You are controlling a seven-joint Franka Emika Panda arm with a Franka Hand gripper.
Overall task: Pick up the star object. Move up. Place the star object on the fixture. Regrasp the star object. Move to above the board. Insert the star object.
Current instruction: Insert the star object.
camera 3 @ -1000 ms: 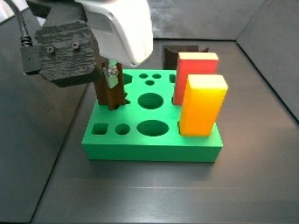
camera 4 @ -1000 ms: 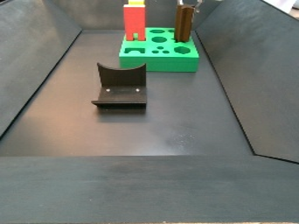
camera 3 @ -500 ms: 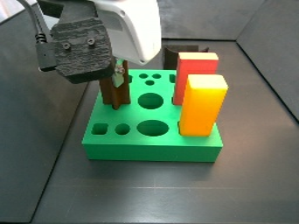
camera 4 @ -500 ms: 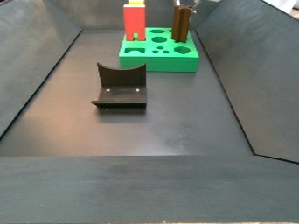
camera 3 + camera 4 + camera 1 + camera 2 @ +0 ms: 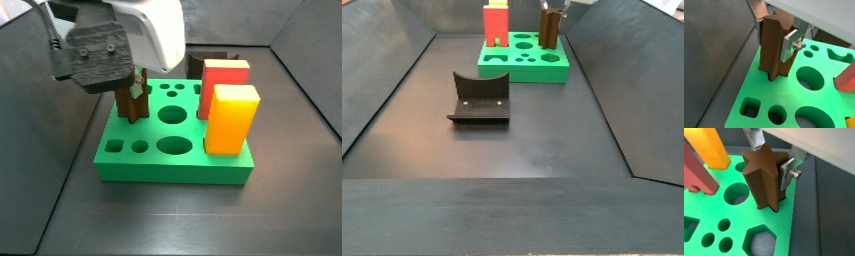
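**Holding one star peg upright on the board**

Counting left to right in a side view, we see one gripper (image 5: 130, 88), one star object (image 5: 131, 104), one green board (image 5: 174, 150), then one red block (image 5: 225, 76) and one yellow-orange block (image 5: 231, 119) at the board's 3 o'clock side. Silver fingers (image 5: 787, 169) clamp the star object (image 5: 765, 178), its lower end meeting the board (image 5: 727, 223). One fixture (image 5: 477, 98) stands well apart.

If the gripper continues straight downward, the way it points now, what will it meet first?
Probably the board. The gripper stands over its edge, fingers beside the star object, which already stands in its hole. Whether the fingers still clamp it is unclear.
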